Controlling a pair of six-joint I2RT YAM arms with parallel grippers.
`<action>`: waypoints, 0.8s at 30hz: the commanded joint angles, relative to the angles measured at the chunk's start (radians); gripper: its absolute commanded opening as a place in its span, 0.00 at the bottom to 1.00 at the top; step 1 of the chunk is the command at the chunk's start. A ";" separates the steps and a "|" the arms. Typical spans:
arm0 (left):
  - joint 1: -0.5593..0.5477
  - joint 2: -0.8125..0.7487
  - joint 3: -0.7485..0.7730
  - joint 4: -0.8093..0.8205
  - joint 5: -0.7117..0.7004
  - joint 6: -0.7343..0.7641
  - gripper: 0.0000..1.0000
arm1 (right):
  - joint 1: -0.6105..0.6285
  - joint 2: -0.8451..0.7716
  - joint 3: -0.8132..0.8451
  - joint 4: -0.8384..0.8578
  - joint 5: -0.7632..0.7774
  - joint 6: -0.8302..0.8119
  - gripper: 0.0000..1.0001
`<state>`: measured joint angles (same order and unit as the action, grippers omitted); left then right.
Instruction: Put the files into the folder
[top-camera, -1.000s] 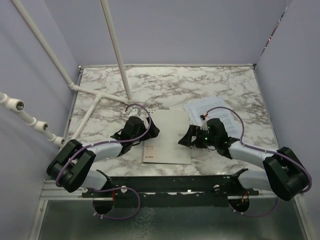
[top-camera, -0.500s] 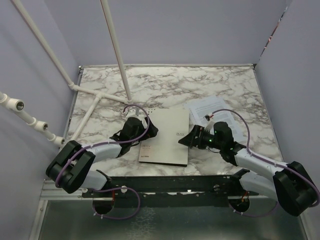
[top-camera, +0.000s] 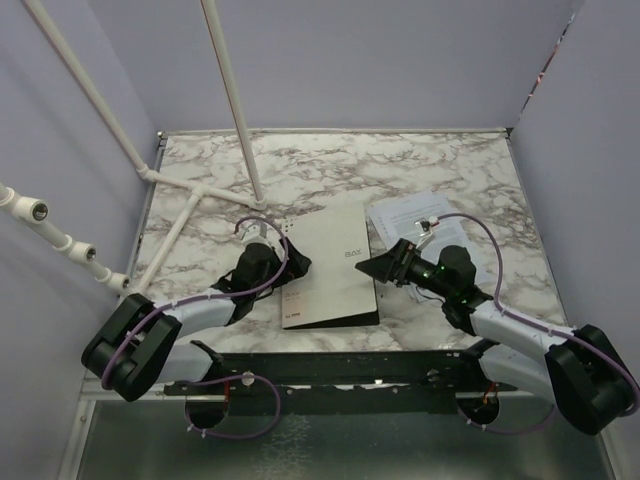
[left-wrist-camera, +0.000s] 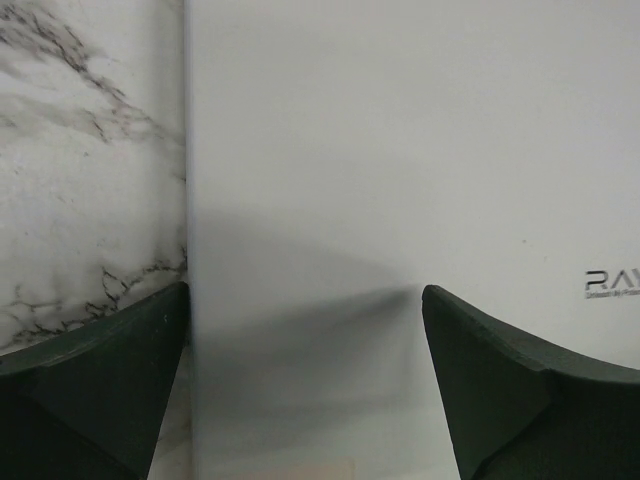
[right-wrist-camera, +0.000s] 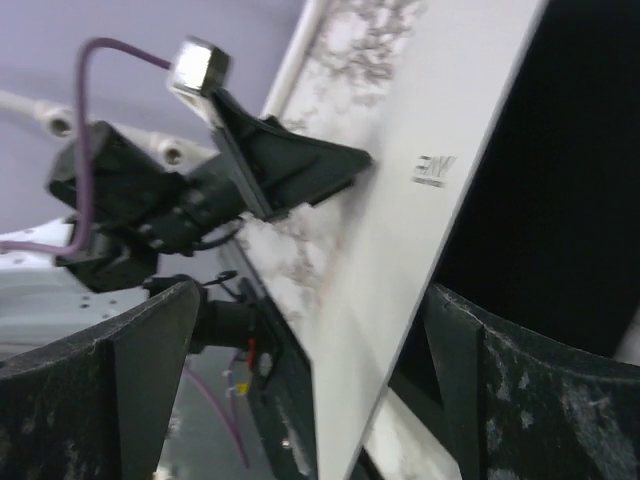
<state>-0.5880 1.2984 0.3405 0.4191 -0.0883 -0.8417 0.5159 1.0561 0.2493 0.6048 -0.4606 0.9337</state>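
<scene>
The grey folder (top-camera: 330, 270) lies mid-table, its front cover tipped up along the right edge. A strip of black inside (top-camera: 372, 312) shows under that cover. My right gripper (top-camera: 372, 267) stands open at that raised edge. In the right wrist view the cover (right-wrist-camera: 400, 230) passes between the spread fingers of my right gripper (right-wrist-camera: 310, 290), with the black interior (right-wrist-camera: 560, 170) beside it. My left gripper (top-camera: 292, 262) is open, low over the folder's left edge. In the left wrist view the left gripper (left-wrist-camera: 305, 300) straddles that edge of the grey cover (left-wrist-camera: 400, 150). The files (top-camera: 425, 212) lie on the marble, right of the folder.
A white pipe frame (top-camera: 200, 190) crosses the table's back left corner. Purple walls close in the table on three sides. A black rail (top-camera: 350, 365) carrying both arm bases runs along the near edge. Marble (left-wrist-camera: 90, 150) shows left of the folder.
The right gripper has risen, and the folder's right edge has tipped up, showing black inside. The left gripper has stayed at the folder's left edge.
</scene>
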 joint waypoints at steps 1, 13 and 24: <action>-0.031 -0.063 -0.041 -0.011 0.175 -0.114 0.99 | 0.017 0.025 -0.019 0.227 -0.093 0.088 0.98; -0.012 -0.181 -0.110 0.078 0.178 -0.163 0.99 | 0.017 0.091 -0.022 0.310 -0.114 0.112 0.96; 0.024 -0.219 -0.121 0.078 0.201 -0.165 0.99 | 0.018 0.011 0.035 -0.002 -0.049 -0.037 0.73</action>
<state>-0.5770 1.0885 0.2295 0.4725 0.0780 -0.9989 0.5289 1.1160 0.2394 0.7460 -0.5385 0.9783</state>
